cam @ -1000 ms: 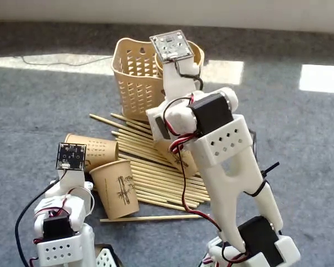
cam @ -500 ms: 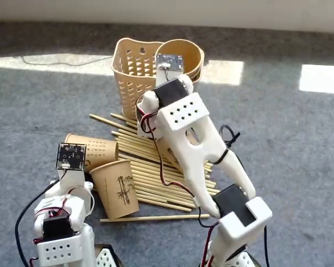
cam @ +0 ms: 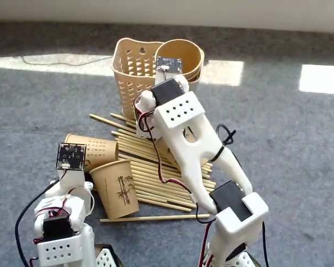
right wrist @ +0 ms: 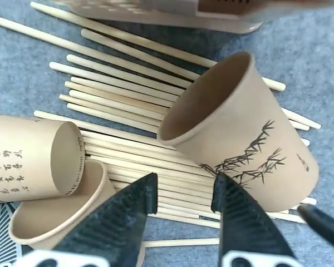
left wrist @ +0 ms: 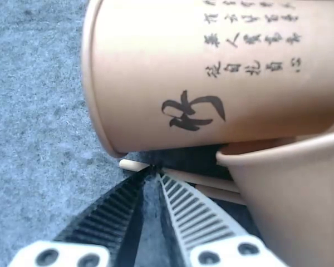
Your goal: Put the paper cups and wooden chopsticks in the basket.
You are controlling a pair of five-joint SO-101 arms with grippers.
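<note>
The tilted cup (right wrist: 239, 139), smooth tan paper with a bamboo sprig printed on its tapering wall, is lying on its side across the wooden chopsticks (right wrist: 117, 94). Your right gripper (right wrist: 183, 181) is hanging over it near the rim, ribbed black jaws partly open and holding nothing. Your right arm (cam: 181, 114) is stretching from the near right toward the basket (cam: 134, 72), wrist bending down over the pile. The chopsticks, thin pale round sticks, are lying roughly side by side on the grey carpet (cam: 33, 111). The basket, beige plastic with slotted walls, is standing at the far side, and a far cup (cam: 183, 53) is leaning at its right edge. At the near left a lying cup (cam: 97, 147) with brush characters is resting just beside another lying cup (cam: 118, 189). Your left gripper (left wrist: 154, 173) is sitting low before them, jaws pressed together at the tips, just beside one chopstick's end.
</note>
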